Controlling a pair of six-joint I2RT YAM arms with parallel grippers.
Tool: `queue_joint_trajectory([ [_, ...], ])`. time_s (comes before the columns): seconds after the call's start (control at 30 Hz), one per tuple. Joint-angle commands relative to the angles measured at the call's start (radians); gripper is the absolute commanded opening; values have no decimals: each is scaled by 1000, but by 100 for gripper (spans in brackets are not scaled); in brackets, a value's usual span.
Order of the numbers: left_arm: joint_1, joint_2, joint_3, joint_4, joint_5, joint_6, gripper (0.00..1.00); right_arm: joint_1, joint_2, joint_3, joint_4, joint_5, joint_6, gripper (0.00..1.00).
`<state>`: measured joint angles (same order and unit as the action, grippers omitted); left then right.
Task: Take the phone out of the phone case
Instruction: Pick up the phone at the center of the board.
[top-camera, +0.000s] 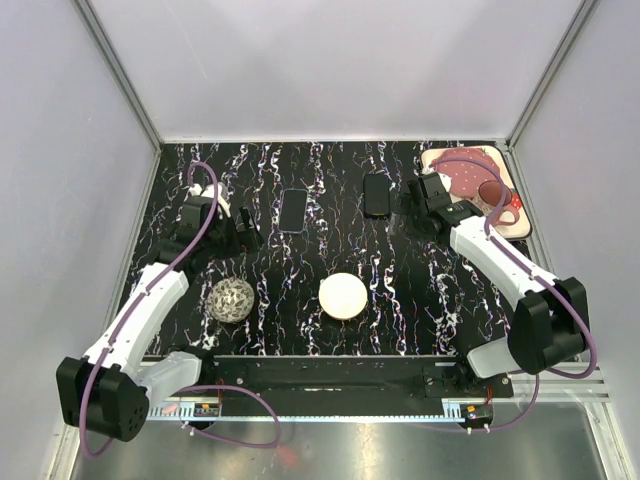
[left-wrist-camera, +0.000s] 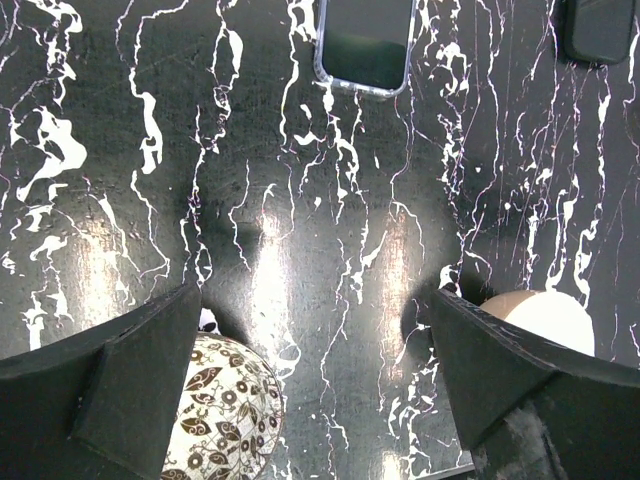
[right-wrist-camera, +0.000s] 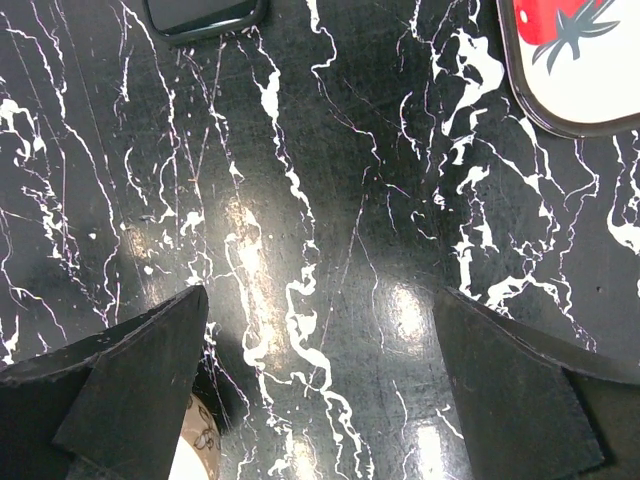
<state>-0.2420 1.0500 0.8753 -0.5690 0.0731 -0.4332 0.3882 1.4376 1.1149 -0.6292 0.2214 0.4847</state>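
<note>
1. Lying flat and dark face up, the phone (left-wrist-camera: 366, 40) sits in its clear-rimmed phone case (left-wrist-camera: 362, 88), with its long axis running roughly straight away from the left gripper (left-wrist-camera: 320, 300).
2. It rests ahead of that gripper and slightly to its right, well apart.
3. The left gripper's jaws are spread wide and hold nothing.
4. The right gripper (right-wrist-camera: 320, 300) also gapes empty, and a dark slab (right-wrist-camera: 205, 15) lies ahead-left of it.

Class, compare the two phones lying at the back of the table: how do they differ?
The clear-rimmed phone has a pale translucent border; the dark phone is dark all over. The clear-rimmed phone lies nearer the left gripper, the dark phone nearer the right gripper. Both lie flat on the table, untouched.
</note>
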Motion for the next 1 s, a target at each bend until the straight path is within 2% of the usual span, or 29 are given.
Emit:
queue_joint_trajectory([
  [0.0,3,8,42,15,36,1,99,8,-20,-4,52,-11,12,100],
  [0.3,1,-45,-2,18,-70,-44,99,8,71,65,94,-56,-14,100],
  [0.47,3,-111,-53,49,-119,-61,99,8,283,347,-21,-16,-78,100],
  [0.6,4,-85,-21,18,-3,-58,99,8,478,531,-84,-42,-139,100],
  [0.77,3,-28,27,-20,36,-55,99,6,712,779,-211,-1,-169,100],
  [0.83,4,-30,34,-19,42,-53,99,6,763,865,-256,6,-179,100],
  [0.97,3,-38,37,-19,91,-16,99,8,807,893,-239,-63,-213,100],
])
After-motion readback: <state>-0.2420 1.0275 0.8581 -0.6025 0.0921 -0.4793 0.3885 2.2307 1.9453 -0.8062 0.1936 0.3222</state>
